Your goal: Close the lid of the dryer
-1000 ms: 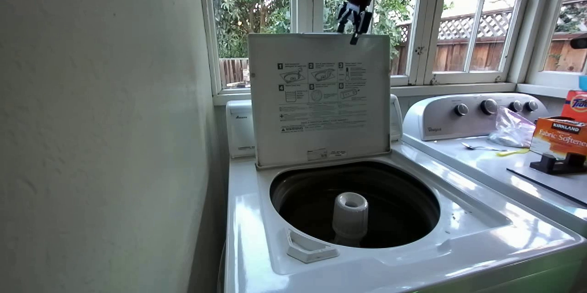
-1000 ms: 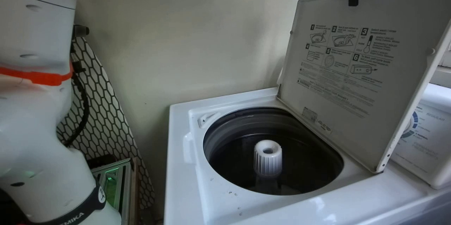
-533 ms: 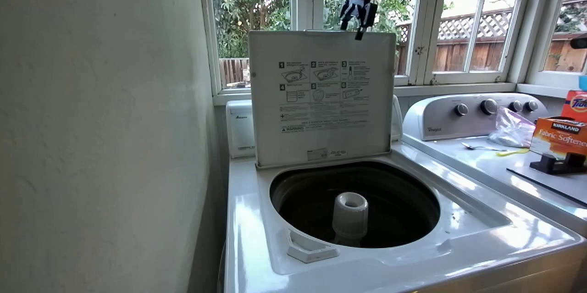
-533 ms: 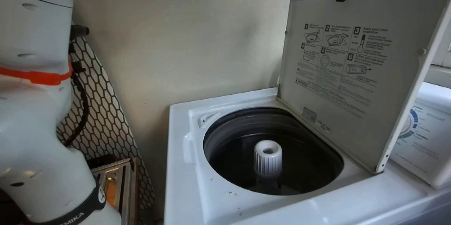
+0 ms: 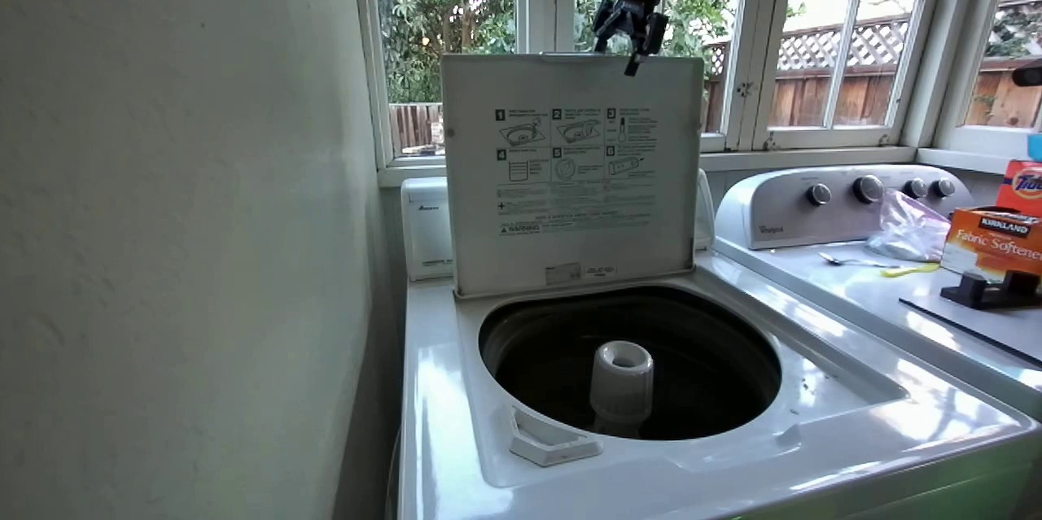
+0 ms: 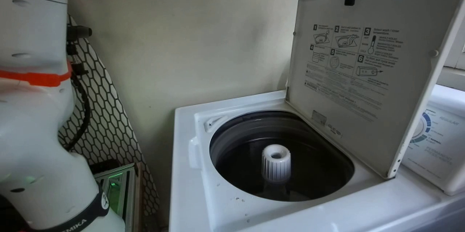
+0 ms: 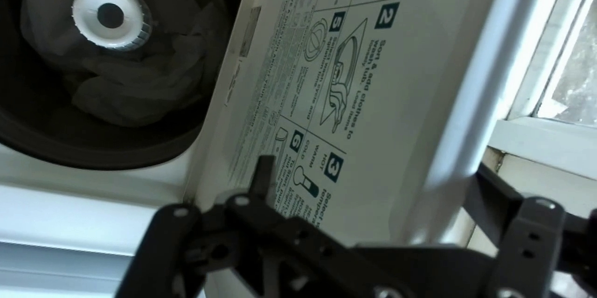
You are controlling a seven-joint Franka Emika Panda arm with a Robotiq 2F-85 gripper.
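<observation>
The white lid (image 5: 570,251) stands raised and nearly upright at the back of the washer (image 5: 456,495), its underside with the instruction sheet facing the round tub. It shows also in an exterior view (image 6: 363,97) and in the wrist view (image 7: 396,79). The washer's dark tub with a white centre post (image 6: 276,163) is uncovered. My gripper (image 5: 616,58) is at the lid's top edge. In the wrist view its fingers (image 7: 373,169) are spread wide, one in front of the underside and one behind the edge. Whether the far finger touches the lid is unclear.
A wall (image 5: 203,219) runs close along one side of the washer. A neighbouring white appliance (image 5: 855,276) holds a fabric softener box (image 5: 993,243), a plastic bag (image 5: 908,227), spoons and a black object (image 5: 989,290). Windows (image 5: 716,40) stand behind the lid.
The lid has tipped slightly forward, toward the tub, between the oldest frames and half a second ago. Since then it barely differs, while my gripper's front finger sits slightly lower.
</observation>
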